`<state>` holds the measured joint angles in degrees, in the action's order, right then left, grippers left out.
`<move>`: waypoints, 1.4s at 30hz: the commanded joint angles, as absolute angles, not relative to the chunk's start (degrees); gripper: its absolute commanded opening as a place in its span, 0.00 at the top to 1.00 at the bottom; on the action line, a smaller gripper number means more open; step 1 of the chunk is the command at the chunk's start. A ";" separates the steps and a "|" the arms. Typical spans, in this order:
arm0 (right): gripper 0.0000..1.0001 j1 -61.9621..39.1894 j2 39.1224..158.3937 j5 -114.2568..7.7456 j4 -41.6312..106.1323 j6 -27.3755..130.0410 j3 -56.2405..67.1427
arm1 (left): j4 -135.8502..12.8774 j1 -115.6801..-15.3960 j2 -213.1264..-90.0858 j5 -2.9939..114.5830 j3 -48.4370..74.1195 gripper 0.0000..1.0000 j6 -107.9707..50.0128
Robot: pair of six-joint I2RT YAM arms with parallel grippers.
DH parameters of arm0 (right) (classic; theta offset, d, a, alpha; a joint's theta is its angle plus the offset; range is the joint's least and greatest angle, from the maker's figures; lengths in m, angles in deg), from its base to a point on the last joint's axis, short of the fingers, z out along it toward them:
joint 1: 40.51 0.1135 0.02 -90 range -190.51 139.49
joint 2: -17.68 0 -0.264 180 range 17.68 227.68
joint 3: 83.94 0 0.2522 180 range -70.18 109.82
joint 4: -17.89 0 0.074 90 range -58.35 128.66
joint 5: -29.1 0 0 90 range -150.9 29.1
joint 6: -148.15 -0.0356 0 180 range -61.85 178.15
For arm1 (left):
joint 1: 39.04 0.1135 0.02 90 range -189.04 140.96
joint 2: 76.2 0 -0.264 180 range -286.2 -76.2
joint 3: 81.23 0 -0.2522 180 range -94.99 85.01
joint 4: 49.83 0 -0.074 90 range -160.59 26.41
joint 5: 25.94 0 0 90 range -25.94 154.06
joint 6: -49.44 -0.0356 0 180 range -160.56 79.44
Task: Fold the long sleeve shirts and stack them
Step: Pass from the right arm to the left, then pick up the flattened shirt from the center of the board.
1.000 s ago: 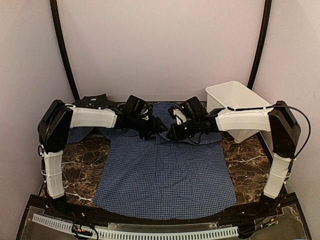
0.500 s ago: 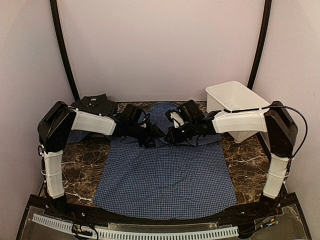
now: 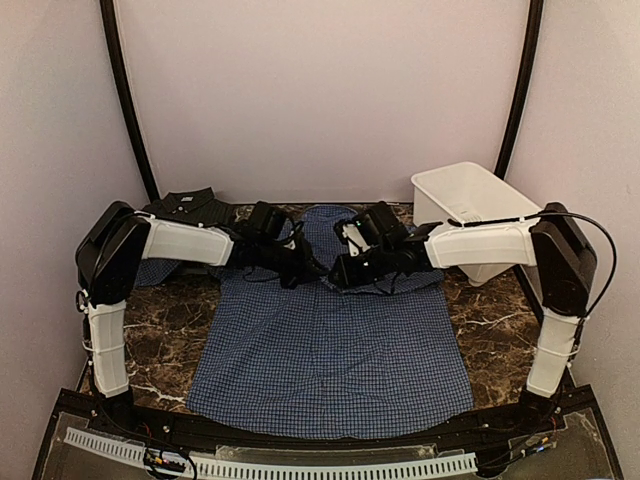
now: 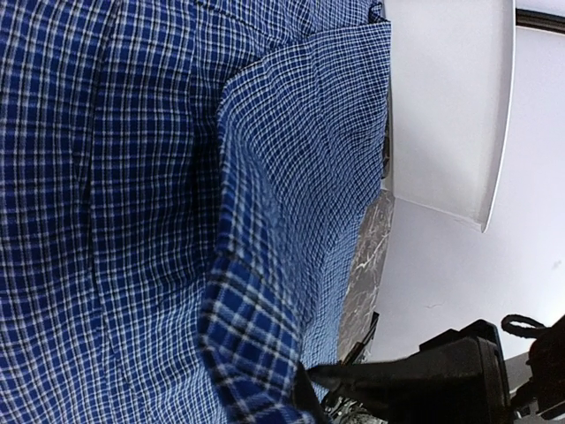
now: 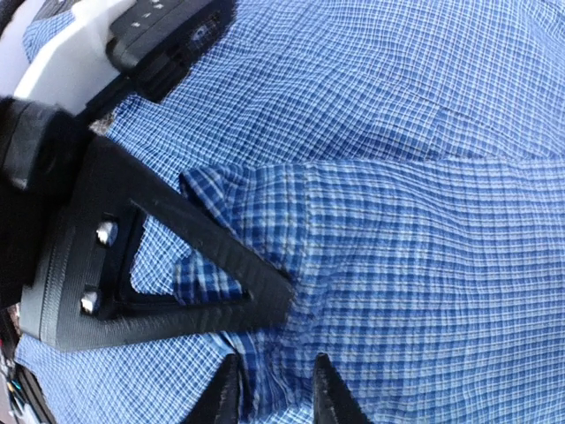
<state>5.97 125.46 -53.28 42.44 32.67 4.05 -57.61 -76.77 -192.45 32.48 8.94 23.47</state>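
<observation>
Blue shirt: the blue shirt [image 3: 330, 350], in a fine white check, lay spread flat across the middle of the marble table [image 3: 170, 340], hem toward the arm bases and collar [image 5: 207, 230] toward the back wall.
Left gripper: the left gripper [image 3: 305, 268] was over the shirt's chest, its jaws closed on a fold of that cloth. In the left wrist view the fabric rose in a ridge toward the fingers.
Right gripper: the right gripper [image 5: 275, 393] sat just beside the left one at the chest of the shirt. Its two fingertips stood a narrow gap apart with checked cloth showing between them, and it was not clear whether they pinched any of it.
Grippers together: the two tips nearly met over the chest, the left one's black triangular finger [image 5: 177, 265] filling the right wrist view.
Dark shirt: the dark shirt [image 3: 185, 207] lay at the back left of the table by the wall, behind the left arm, collar up.
Basket: a white plastic basket [image 3: 470, 185] stood tilted at the back right corner, behind the right arm.
</observation>
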 commanded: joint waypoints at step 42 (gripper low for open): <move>0.45 1.67 90.83 -67.41 64.86 13.75 -32.63 | -79.21 -62.67 -198.86 42.74 -7.21 1.00 -2.69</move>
